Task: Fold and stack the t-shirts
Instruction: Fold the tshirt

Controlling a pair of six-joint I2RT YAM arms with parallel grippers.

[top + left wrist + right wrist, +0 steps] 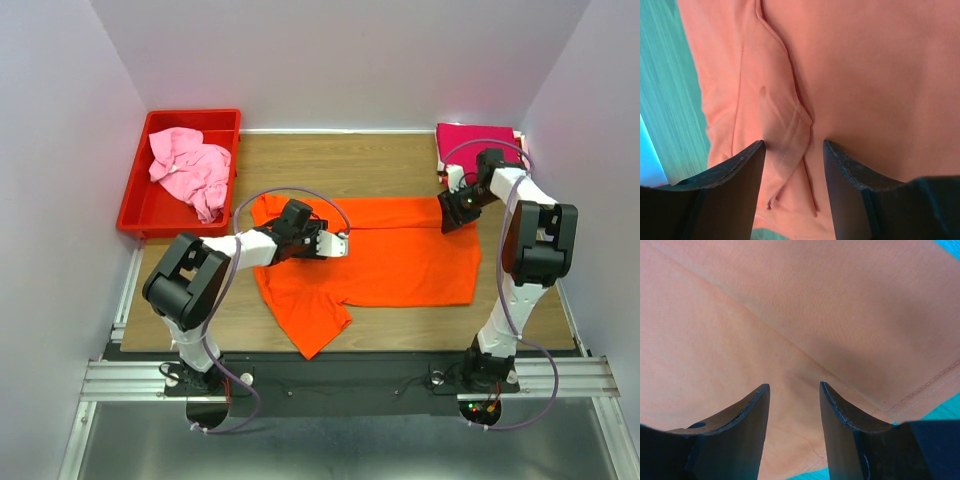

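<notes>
Beneath the left gripper lies the orange t-shirt.

Wooden table, bearing orange t-shirt spread across the middle, magenta t-shirt folded at far right corner, red bin at far left.

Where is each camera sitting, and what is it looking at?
Top external: up high behind the arms, looking down at the table; both arms show, with the left tool and right tool over the orange t-shirt.
Left wrist: on the left arm, looking past its own fingers at a wrinkled fold of the shirt.
Right wrist: on the right arm, looking past its own fingers at smooth orange cloth and a hem.
Shared: all three see the orange t-shirt.
</notes>
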